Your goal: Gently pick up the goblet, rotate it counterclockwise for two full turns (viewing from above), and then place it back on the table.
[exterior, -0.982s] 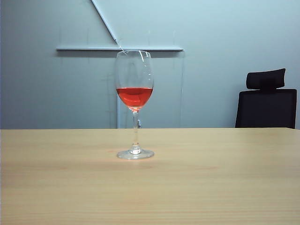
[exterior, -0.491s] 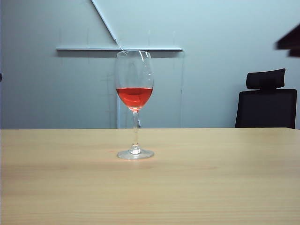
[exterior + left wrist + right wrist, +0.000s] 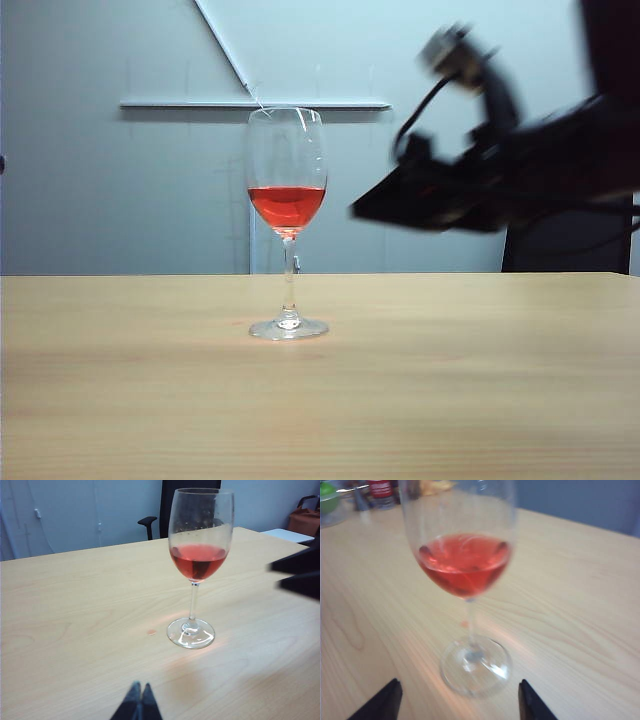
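Red liquid partly fills the goblet [image 3: 287, 215], upright mid-table [image 3: 450, 400]; the blurred right gripper [image 3: 375, 207], level with its bowl, could topple it. Left wrist view: left gripper [image 3: 137, 705] pinched together, well apart. Right wrist view: right gripper's fingertips [image 3: 384, 698] spread wide, flanking the foot.

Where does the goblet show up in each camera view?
Exterior view: goblet left of centre, on the table.
Left wrist view: goblet right of centre, upright.
Right wrist view: goblet in the middle, rim cut off.
Shared landmark: its red liquid.
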